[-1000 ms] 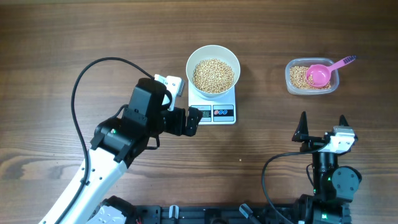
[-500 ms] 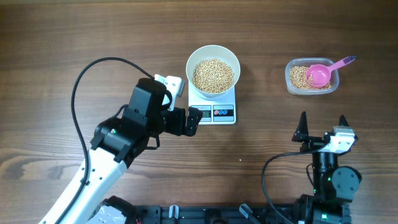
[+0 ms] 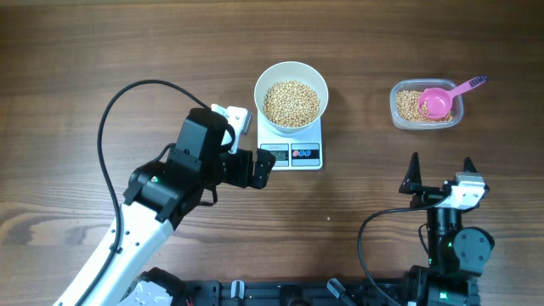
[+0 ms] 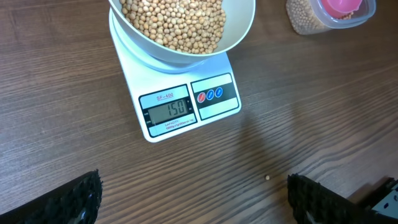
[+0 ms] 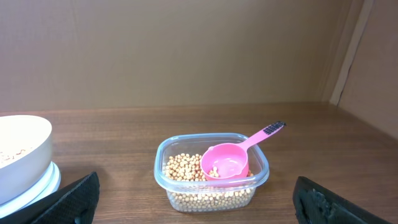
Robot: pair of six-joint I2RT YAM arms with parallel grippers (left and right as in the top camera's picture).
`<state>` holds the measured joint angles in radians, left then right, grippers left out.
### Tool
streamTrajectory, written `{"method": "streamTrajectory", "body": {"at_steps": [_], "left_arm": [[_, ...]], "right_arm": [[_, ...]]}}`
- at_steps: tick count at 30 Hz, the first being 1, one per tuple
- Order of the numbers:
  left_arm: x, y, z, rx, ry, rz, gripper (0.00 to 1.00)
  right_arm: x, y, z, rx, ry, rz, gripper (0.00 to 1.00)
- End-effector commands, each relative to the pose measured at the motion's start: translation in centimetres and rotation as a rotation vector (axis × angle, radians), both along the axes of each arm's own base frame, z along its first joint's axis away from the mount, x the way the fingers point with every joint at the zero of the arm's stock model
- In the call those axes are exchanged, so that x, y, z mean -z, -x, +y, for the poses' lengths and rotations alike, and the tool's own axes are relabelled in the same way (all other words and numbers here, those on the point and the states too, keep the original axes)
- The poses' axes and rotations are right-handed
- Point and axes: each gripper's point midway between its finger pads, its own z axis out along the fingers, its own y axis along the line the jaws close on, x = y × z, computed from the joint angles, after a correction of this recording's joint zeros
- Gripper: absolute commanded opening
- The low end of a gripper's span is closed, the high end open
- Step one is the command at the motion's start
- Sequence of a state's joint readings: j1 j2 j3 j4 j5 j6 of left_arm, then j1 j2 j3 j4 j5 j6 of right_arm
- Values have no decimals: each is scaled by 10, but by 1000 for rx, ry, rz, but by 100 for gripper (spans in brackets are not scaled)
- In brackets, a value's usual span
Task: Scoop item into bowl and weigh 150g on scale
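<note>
left gripper: fingers spread wide apart, holding nothing; it sits high over the table just at 9 o'clock of the scale's front panel, and no fingertip touches the scale's edge. in the left wrist view both dark fingertips frame bare wood, with the scale ahead at 12 o'clock.
right gripper: jaws fully parted and empty, touching nothing; well apart from the tub, at its 6 o'clock.
scale: flat and white near the table's middle; its display reads 150, with three round buttons just at 3 o'clock of it.
bowl: white and round, standing upright on the scale's platform, at 12 o'clock of the display.
soybeans: a tan heap filling the bowl's middle, below the rim.
tub: clear plastic, at 3 o'clock of the bowl and well apart from it, with a shallow layer of beans in it.
scoop: pink, cup resting in the tub on the beans, handle pointing out toward 2 o'clock.
stray bean: lying alone on the wooden table, at 5 o'clock of the scale.
</note>
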<state>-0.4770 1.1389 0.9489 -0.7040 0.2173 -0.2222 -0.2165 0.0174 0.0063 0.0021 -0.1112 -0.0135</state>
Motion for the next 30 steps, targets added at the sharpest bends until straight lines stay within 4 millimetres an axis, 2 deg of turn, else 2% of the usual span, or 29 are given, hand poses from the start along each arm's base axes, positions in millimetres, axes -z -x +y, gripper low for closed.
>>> {"method": "streamTrajectory", "body": {"at_steps": [1, 5, 7, 16, 20, 24, 30], "left_arm": [[-12, 2, 2, -1, 9, -44, 100], [-19, -6, 20, -70, -23, -92, 100], [-26, -14, 36, -135, -49, -137, 100], [-67, -27, 87, -319, -8, -279, 100], [-79, -22, 111, -392, 3, -331, 100], [-77, -10, 130, -456, 10, -377, 100], [-76, 7, 141, -491, 49, -505, 100]], "right_arm": [[-3, 1, 0, 3, 15, -13, 100], [-3, 1, 0, 3, 15, -13, 100], [-3, 1, 0, 3, 15, -13, 100], [-3, 1, 0, 3, 15, -13, 100], [-3, 1, 0, 3, 15, -13, 100], [-3, 1, 0, 3, 15, -13, 100], [-3, 1, 0, 3, 15, -13, 100]]}}
